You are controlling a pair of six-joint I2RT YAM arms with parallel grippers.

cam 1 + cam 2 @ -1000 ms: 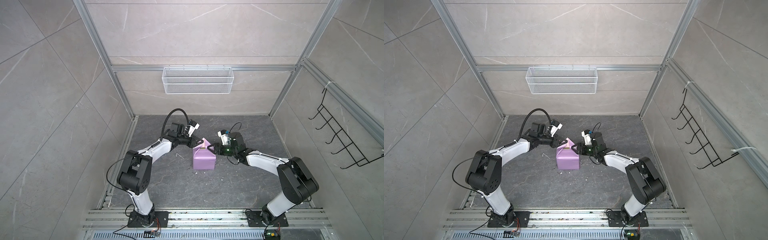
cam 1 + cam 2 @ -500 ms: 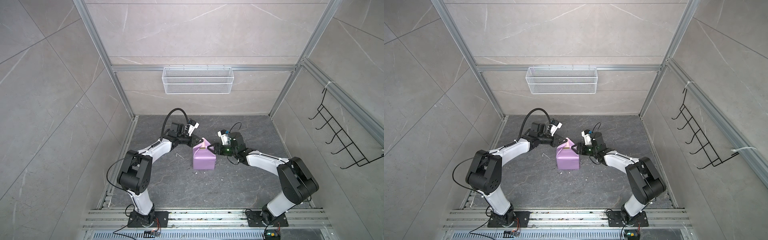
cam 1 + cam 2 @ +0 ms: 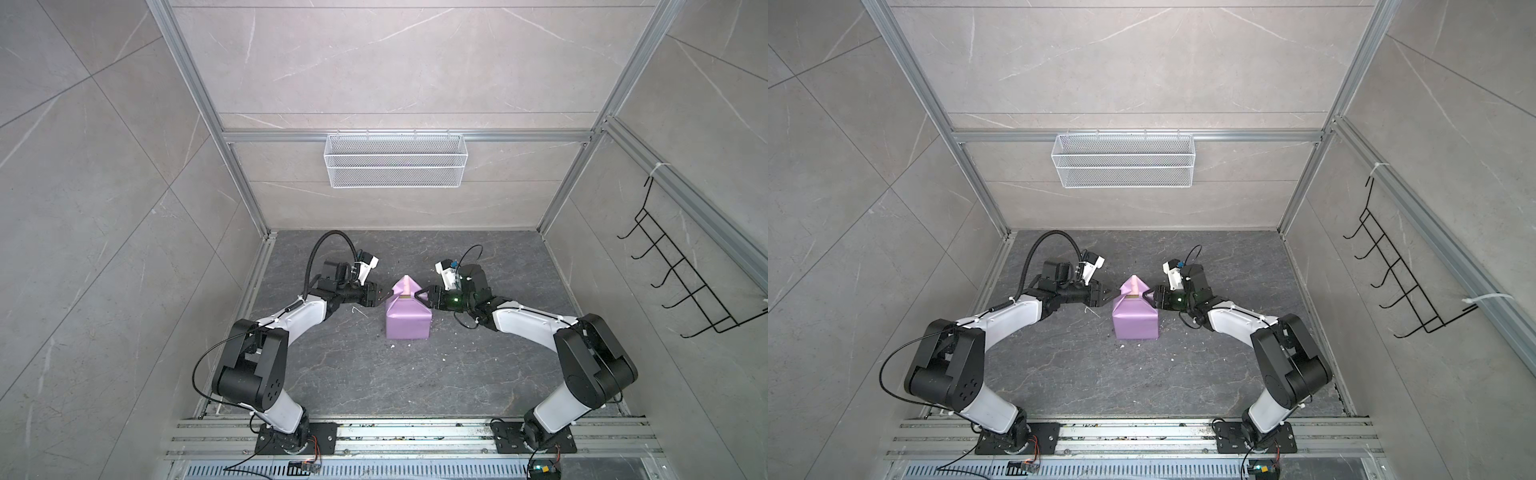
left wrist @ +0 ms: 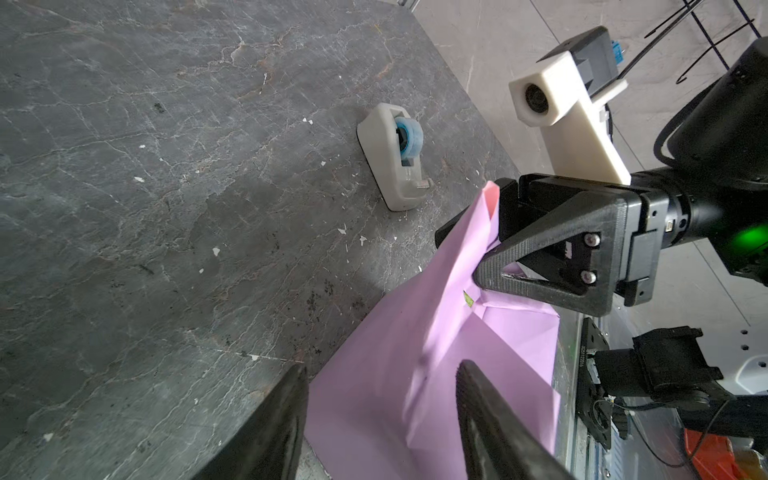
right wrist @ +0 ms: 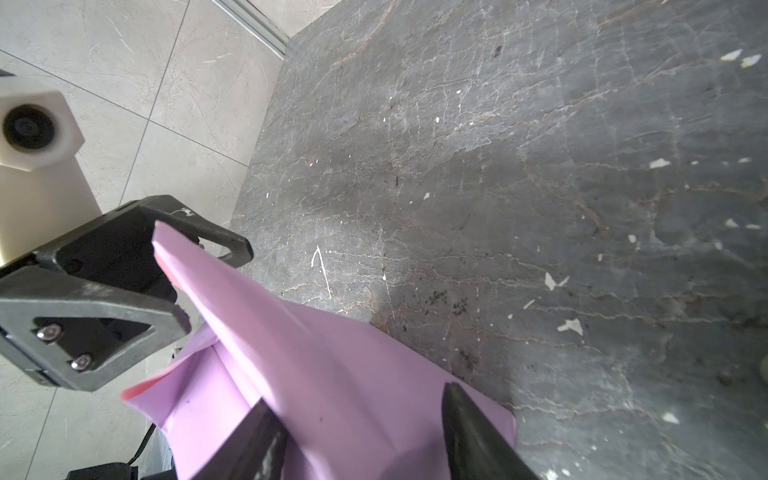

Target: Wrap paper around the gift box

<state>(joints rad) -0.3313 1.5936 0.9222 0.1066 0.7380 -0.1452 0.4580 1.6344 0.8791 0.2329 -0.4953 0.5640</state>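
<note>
The large lilac-purple paper sheet [image 3: 407,322] stands folded around the olive-green cardboard gift box [image 3: 405,296], of which only a sliver shows, in the middle of the dark stone counter [image 3: 353,374]. The left tool [image 3: 384,296] and the right tool [image 3: 419,294] meet its peaked top from opposite sides, each with its jaws apart.

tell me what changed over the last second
The left gripper opened and let go of the paper on the left side of its raised flap. The right gripper stayed open around that flap, the left arm drew back to the left, and the paper kept its folded shape.
</note>
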